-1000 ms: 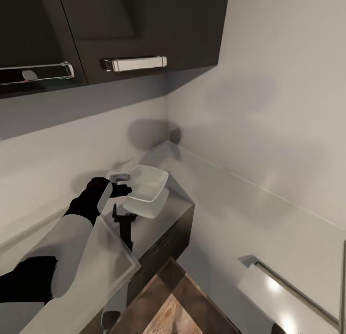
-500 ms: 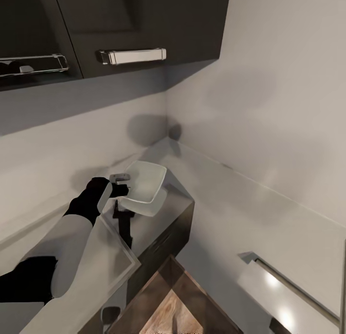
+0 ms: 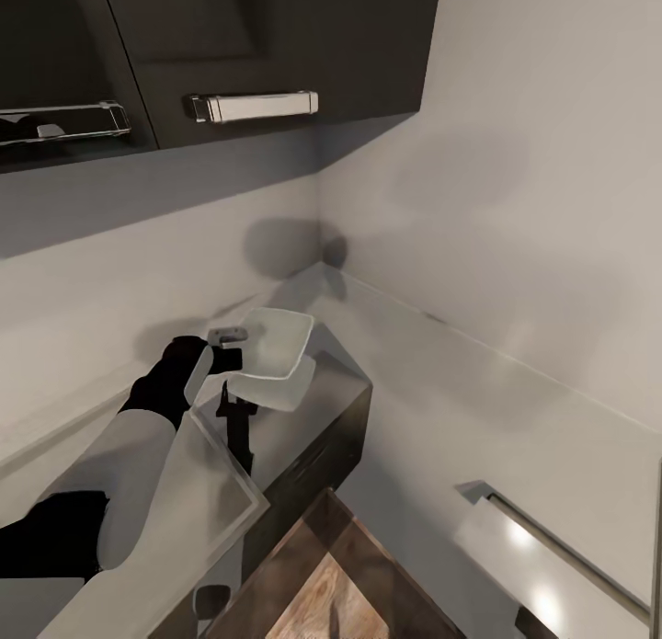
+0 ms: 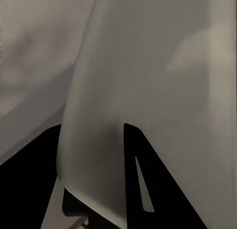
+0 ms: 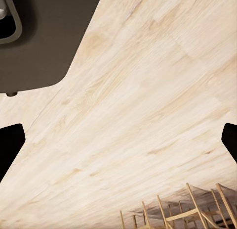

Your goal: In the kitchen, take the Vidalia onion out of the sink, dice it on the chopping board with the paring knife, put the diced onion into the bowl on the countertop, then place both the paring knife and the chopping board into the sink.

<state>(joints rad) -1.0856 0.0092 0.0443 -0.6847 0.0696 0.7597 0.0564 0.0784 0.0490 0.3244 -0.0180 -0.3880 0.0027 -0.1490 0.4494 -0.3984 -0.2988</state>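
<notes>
One left end effector (image 3: 230, 349) seemingly grips the tilted bowl's (image 3: 276, 345) rim.

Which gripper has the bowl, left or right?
The left gripper: its fingers close on the rim of the white bowl, tilted above the countertop. The right gripper is open over wood floor.

The bowl (image 3: 272, 348) sits tilted above the desk (image 3: 303, 418) near its far end, close to the room corner, held at its near-left rim by the left gripper (image 3: 230, 345). Wall cabinets (image 3: 267, 51) hang above and behind it. The chopping board lies on the desk at the bottom of the view. To the right, the same desk (image 3: 570, 547) runs along the side wall.
</notes>
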